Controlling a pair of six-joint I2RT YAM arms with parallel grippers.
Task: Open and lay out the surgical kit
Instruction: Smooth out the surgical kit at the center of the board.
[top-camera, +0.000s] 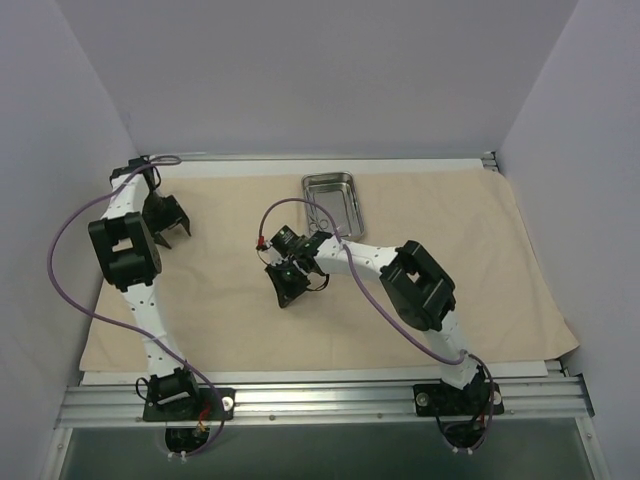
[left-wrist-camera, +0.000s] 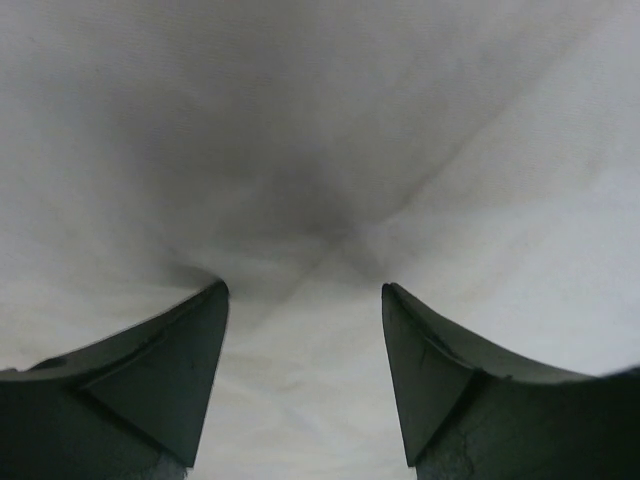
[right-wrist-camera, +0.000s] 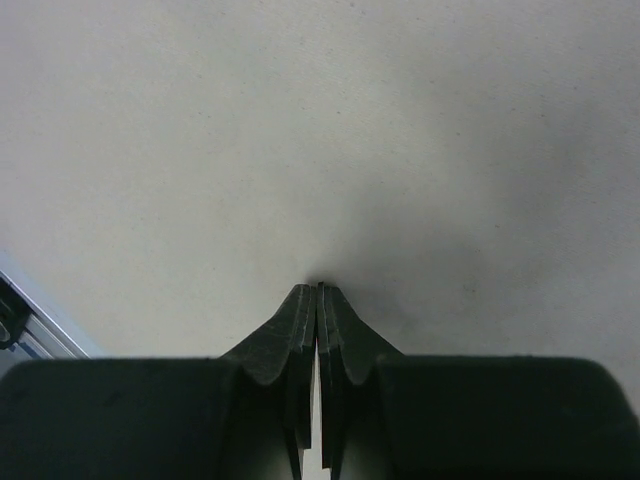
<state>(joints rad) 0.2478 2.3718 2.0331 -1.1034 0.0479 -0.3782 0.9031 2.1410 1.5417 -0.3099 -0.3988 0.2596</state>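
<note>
The cloth wrap (top-camera: 470, 250) looks fully opened: it lies spread and nearly flat under both my grippers, covering most of the table. That part I judge done. The steel tray (top-camera: 331, 177) sits on the cloth just beyond my right gripper (top-camera: 290, 282) and a little to its outer side. Thin metal pieces seem to lie in it, too small to tell apart, so setting them out appears to be what is left.

My right gripper (right-wrist-camera: 318, 288) is clenched, tips meeting right at the cloth (right-wrist-camera: 300, 120); I cannot tell whether a pinch of fabric is caught. My left gripper (left-wrist-camera: 305, 290) is released, fingers spread above the cloth (left-wrist-camera: 420, 130), with a faint crease running between them.

My left jaws hover near the cloth's far left corner, with the side wall close on their outer side, so little room there. Between the two grippers the cloth is bare and wide. The near edge lies by the rail.
</note>
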